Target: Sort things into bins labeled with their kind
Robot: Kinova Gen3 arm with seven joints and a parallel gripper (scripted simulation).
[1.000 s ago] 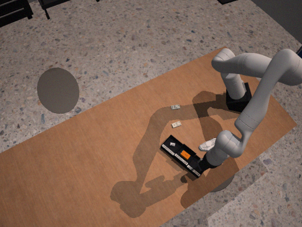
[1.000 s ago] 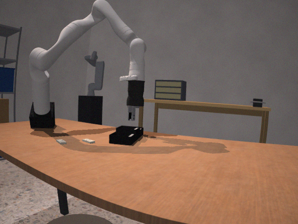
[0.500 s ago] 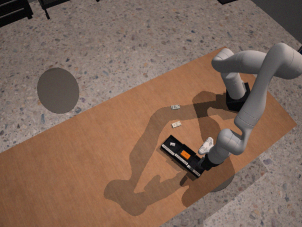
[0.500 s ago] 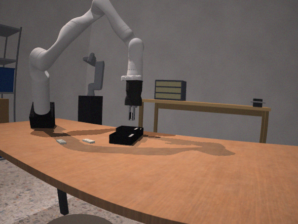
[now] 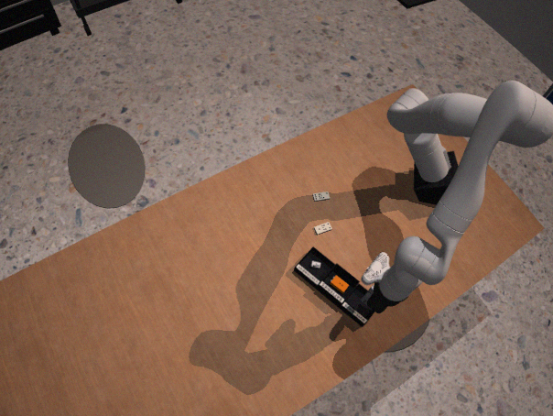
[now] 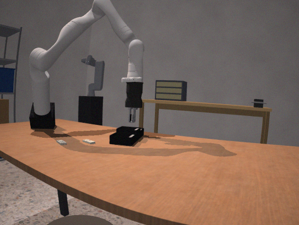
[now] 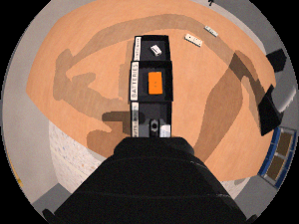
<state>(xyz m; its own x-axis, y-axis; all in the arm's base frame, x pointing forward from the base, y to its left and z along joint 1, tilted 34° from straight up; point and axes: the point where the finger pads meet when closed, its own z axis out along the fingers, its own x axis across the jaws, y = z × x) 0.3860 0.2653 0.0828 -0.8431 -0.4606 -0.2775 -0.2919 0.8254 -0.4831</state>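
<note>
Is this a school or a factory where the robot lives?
More like a robot lab or workshop, probably: a second robot arm on a pedestal, a metal shelf rack, and a workbench holding a drawer cabinet.

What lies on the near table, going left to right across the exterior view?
Black arm base → first pale flat plate → second pale flat plate → row of black bins. The gripper hangs over the bins, shut on a small pale piece, so it has no separate place.
</note>
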